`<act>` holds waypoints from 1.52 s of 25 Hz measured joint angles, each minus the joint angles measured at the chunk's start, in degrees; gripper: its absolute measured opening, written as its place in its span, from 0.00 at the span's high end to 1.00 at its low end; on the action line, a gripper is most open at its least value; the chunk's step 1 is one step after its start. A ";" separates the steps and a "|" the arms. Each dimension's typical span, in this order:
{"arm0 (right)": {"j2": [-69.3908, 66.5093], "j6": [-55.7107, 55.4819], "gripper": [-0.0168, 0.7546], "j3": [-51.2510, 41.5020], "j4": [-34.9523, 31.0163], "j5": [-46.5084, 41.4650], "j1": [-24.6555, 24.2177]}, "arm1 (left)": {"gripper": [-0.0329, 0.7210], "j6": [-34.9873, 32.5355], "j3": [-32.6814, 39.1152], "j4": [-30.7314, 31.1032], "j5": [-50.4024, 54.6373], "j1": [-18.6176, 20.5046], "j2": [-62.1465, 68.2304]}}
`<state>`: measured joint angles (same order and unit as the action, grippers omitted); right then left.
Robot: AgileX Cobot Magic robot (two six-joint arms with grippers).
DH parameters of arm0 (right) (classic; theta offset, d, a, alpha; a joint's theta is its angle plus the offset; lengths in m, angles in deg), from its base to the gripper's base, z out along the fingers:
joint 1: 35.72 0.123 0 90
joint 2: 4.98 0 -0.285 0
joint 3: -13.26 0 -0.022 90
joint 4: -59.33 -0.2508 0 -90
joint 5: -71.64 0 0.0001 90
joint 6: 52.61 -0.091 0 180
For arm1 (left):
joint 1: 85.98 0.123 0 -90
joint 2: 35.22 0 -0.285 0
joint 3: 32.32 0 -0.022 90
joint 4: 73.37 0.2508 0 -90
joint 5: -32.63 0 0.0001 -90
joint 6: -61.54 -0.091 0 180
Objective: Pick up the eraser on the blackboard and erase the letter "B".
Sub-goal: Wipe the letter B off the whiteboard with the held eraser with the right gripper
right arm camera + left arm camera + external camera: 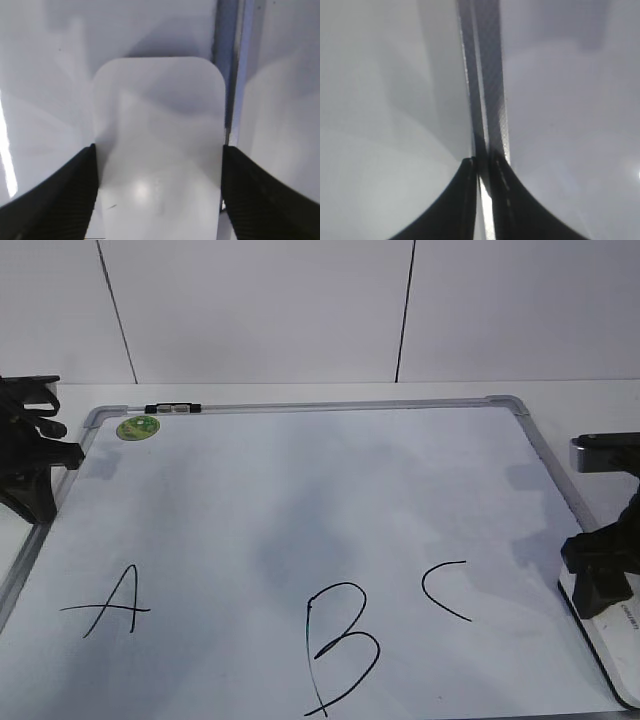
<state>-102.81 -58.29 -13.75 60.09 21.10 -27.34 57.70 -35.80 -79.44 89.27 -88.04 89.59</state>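
- Far left of the exterior view, the left gripper sits over the left edge of the whiteboard, up near its top-left corner. In the left wrist view its jaws are pressed together with no real gap, nothing between them, and the board's grey frame strip runs straight out ahead of the tips.
- Just right of those jaws, a round green sticker is stuck on the board, and a bit further right a small black-and-white marker clip sits on the top frame rail.
- Along the near edge of the board: the "A" on the left, well below the left jaws. Then the letter "B" in the middle, the biggest one, all its strokes there. Then the "C", to the left of the right jaws.
- Far right, the right gripper is down at the board's right edge, right on top of the eraser. In the right wrist view the white rounded block fills the space between the two jaws, with both black fingers up against its sides, so they're clamped on it. The eraser looks to be held a little above the board surface beside the right frame, well apart from the "B".
- The white worktop shows behind the board.
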 joint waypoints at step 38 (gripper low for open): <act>-3.41 -0.94 0.24 0.10 -0.76 -4.13 0.00 | 0.89 0.00 0.00 0.00 0.57 0.00 0.00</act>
<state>-106.22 -59.24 -13.65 59.33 16.97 -27.34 57.70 -35.80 -79.44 89.84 -88.04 89.59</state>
